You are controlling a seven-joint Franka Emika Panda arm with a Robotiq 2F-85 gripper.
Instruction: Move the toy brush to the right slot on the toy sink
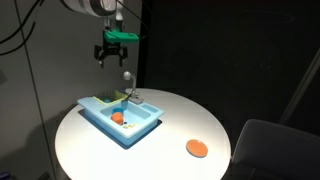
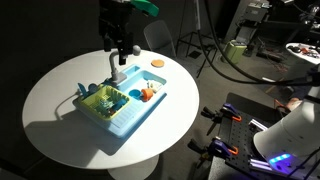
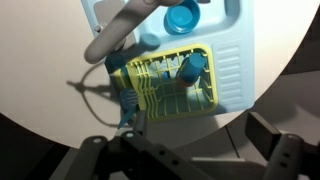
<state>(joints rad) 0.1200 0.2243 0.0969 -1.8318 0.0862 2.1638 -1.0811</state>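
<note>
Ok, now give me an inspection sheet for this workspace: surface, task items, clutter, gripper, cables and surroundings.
Surface: round white table, brightly lit.
Job's things: light blue toy sink near the table's middle; the yellow rack inside it holds a blue toy, probably the brush.
Clutter: orange disc on the table, apart from the sink; small orange item in the basin; blue cup in the basin too.
Grippers: gripper open and empty, hanging above the sink.
Cables: dark cables on the floor beyond the table; none seen on the table.
Surroundings: dark room; a grey seat-like shape beside the table.
</note>
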